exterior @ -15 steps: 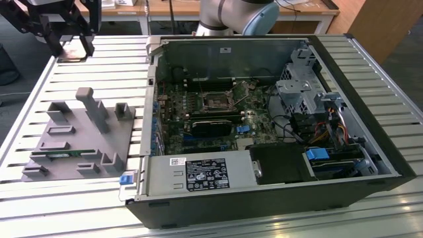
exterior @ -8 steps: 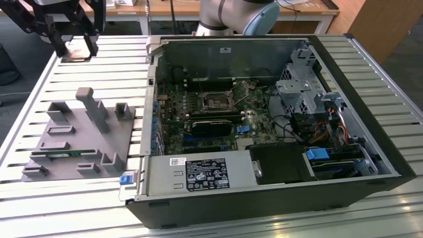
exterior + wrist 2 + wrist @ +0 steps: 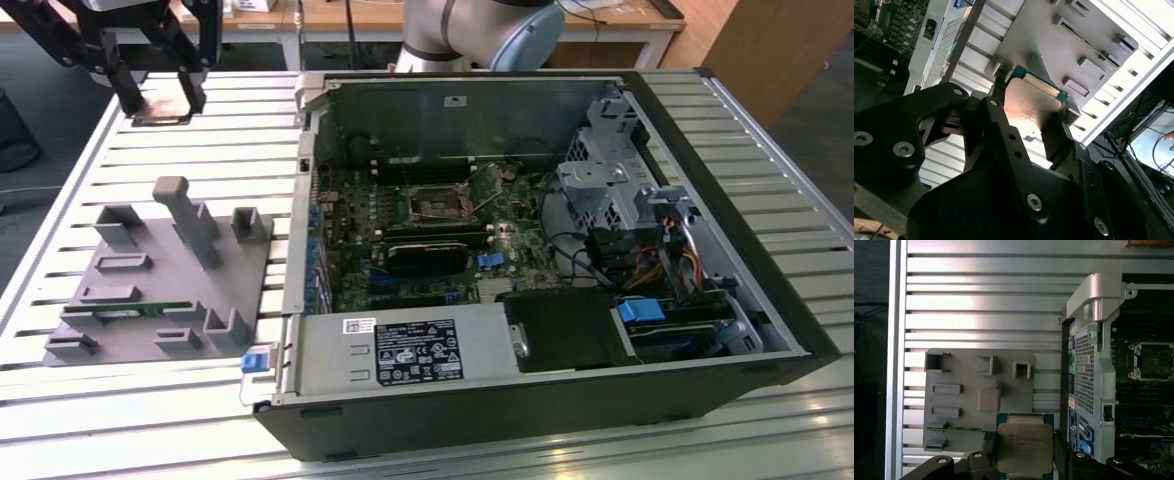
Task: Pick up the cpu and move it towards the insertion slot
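Note:
My gripper (image 3: 160, 104) hangs above the slatted table at the far end of the exterior view's left, beyond the grey fixture. It is shut on the cpu (image 3: 168, 106), a flat square chip with a silvery top and green rim. Both wrist views show the cpu (image 3: 1024, 446) (image 3: 1030, 106) clamped by its two edges between the black fingers (image 3: 1060, 452). The insertion slot (image 3: 438, 200), a square socket with a metal frame and dark centre, sits on the motherboard inside the open computer case. In the first wrist view the slot (image 3: 1153, 360) lies well off to one side of the held chip.
The grey plastic fixture (image 3: 160, 280) with upright posts lies on the table to the left of the case, a thin green memory stick (image 3: 134, 310) resting in it. The case wall (image 3: 304, 200) stands between gripper and motherboard. A black card (image 3: 427, 255), cables and drive cages fill the case.

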Controlling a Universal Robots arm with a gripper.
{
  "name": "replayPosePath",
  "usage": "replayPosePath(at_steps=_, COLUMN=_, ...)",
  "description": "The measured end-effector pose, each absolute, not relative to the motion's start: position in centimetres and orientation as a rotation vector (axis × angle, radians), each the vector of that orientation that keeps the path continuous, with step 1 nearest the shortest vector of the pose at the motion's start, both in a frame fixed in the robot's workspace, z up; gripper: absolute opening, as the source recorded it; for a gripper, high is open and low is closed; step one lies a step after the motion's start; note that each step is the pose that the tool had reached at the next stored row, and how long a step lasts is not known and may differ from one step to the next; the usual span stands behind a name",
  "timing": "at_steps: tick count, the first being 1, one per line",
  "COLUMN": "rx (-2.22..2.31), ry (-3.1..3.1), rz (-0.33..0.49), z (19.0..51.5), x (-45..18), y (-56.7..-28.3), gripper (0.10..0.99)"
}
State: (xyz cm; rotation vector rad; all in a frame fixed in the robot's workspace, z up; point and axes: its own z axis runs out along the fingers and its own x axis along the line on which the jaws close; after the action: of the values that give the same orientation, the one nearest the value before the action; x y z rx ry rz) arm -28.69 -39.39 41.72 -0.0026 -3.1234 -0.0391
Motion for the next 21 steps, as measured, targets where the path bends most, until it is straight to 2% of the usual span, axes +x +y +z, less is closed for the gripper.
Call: replayPosePath(at_steps=21, rx=-0.003, ry=-3.123, rz=-0.039, z=41.7, x=-26.3, y=-39.4, gripper=0.541)
